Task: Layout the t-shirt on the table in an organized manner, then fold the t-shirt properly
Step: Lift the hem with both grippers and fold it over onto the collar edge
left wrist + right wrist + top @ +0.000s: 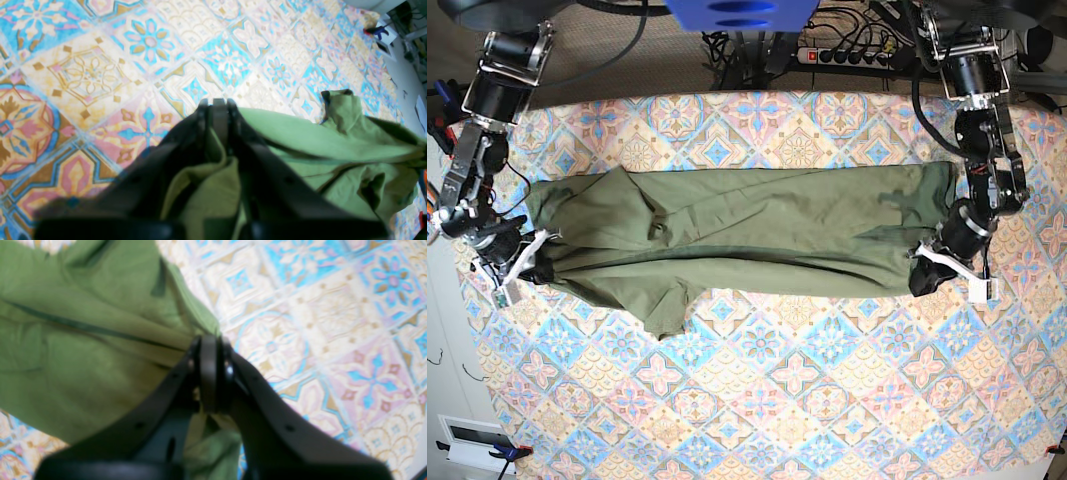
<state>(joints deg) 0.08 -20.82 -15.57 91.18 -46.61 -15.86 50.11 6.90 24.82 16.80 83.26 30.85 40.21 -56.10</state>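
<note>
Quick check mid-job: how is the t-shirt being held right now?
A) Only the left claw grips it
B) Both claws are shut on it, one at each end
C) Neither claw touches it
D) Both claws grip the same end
B: the base view shows the t-shirt stretched across the table, with the left claw and the right claw each shut on cloth at opposite ends.

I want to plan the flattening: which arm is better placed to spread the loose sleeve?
Probably the right: its end effector, shut on the t-shirt, is nearest the bunched sleeve; the left end effector grips the opposite end.
</note>
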